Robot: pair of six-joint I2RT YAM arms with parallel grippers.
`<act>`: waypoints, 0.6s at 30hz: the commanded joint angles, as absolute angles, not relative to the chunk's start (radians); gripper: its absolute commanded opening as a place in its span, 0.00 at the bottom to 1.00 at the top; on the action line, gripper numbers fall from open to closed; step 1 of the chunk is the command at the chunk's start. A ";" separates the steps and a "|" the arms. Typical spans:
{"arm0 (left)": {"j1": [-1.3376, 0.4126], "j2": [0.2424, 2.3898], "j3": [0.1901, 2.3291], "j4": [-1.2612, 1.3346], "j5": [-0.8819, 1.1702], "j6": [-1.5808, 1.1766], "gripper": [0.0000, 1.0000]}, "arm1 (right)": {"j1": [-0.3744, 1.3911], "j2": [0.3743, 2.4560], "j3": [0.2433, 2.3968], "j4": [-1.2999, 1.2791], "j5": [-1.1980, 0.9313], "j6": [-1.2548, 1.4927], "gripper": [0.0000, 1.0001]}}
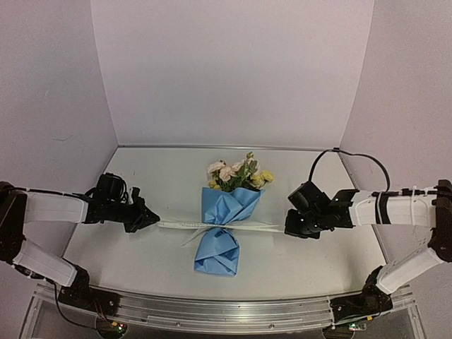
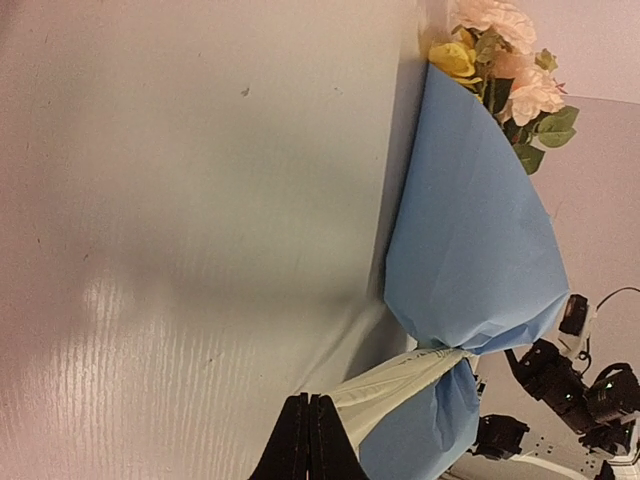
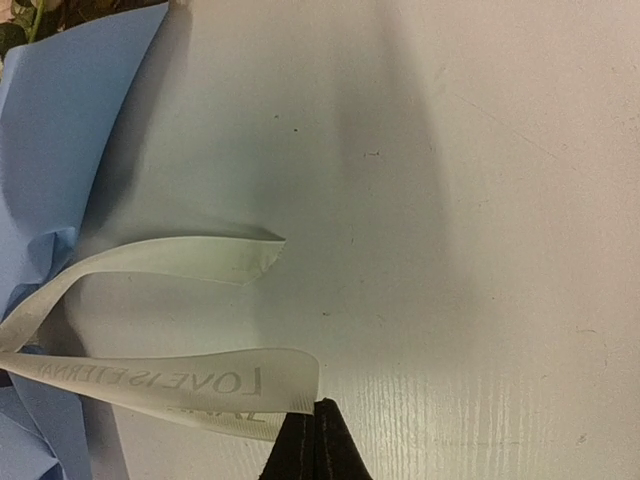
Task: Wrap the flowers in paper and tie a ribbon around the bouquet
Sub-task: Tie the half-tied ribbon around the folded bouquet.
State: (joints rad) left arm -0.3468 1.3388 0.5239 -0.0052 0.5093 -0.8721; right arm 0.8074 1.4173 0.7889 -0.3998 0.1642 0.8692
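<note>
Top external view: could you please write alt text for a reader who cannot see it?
A bouquet of yellow and pink-cream flowers in light blue paper lies on a white table, a cream ribbon stretched across its cinched waist. The left gripper and right gripper, both shut, each pinch one ribbon loop on either side.

White counter (image 1: 127, 244), matte, faint specks and scuffs, soft glare patches. Far side: plain back wall (image 1: 233, 70), pale lavender-white. Left wall (image 1: 49, 92) and right wall (image 1: 413, 85) same pale tone. Thin metal strip (image 1: 226, 147) along far counter edge. Aluminium rail (image 1: 212, 314) along near edge. Light even, diffuse, shadows soft.
</note>
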 commanded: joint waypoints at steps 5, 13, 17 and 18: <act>-0.226 1.284 0.579 -0.126 0.320 -0.861 0.00 | 0.658 1.310 0.689 -0.672 0.328 0.853 0.00; -0.182 1.345 0.471 -0.011 0.396 -0.898 0.00 | 0.620 1.298 0.579 -0.570 0.265 0.916 0.00; -0.182 1.353 0.477 -0.012 0.396 -0.882 0.00 | 0.620 1.309 0.588 -0.560 0.256 0.914 0.00; -0.182 1.355 0.484 -0.018 0.396 -0.875 0.00 | 0.620 1.311 0.590 -0.558 0.258 0.912 0.00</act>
